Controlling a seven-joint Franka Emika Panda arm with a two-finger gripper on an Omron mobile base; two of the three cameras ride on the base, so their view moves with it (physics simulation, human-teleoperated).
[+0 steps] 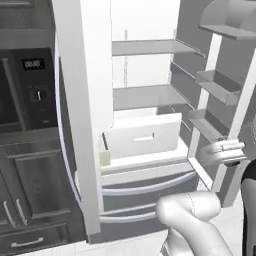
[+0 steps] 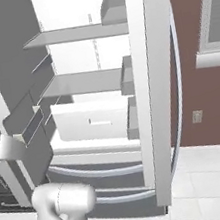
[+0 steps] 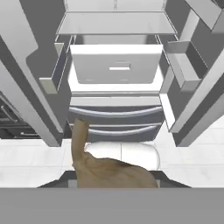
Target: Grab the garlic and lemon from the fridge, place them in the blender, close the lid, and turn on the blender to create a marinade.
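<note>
While my gripper (image 3: pixel 111 183) is clamped on the garlic (image 3: pixel 105 168), its stem pointing at the fridge (image 3: pixel 116 74), I see the bulb pressed against the hand camera, fridge doors open straight ahead, drawer pulled out.

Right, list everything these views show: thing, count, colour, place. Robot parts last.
fridge: one, white, both doors open, centre.
shelves: two, grey, upper fridge interior.
drawer: one, white, pulled out below the shelves.
door shelves: several, grey, inside both open doors.
wall oven: one, dark with display, left of the fridge.
cabinets: dark grey, below the oven.
window: one, pale frame, on the reddish-brown wall at right.
garlic: one, brownish-tan, lumpy, held close before the hand camera.
arm: one, white, in front of the fridge.
gripper: jaws shut on the garlic.
</note>
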